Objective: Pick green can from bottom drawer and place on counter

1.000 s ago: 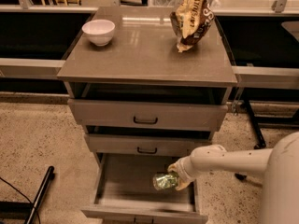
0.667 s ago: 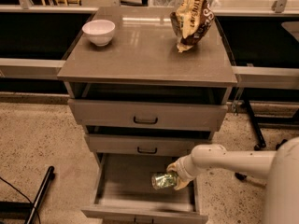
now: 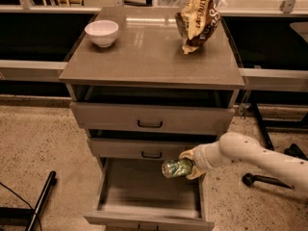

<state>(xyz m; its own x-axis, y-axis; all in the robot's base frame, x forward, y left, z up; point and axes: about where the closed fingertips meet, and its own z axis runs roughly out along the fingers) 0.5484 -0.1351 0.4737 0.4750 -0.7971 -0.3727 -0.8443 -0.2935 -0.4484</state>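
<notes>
Lifted since a second ago, the green can (image 3: 176,168) now hangs clear above the floor of the open bottom drawer (image 3: 144,192), lying on its side with its silver end facing left. The gripper (image 3: 188,166) is clamped on the can's right end, with the white arm (image 3: 250,154) reaching in from the right. Above are the two shallower drawers, both pulled slightly out. Farther back, the counter (image 3: 144,57) carries a white bowl (image 3: 101,32) at the left and a chip bag (image 3: 197,18) at the right.
</notes>
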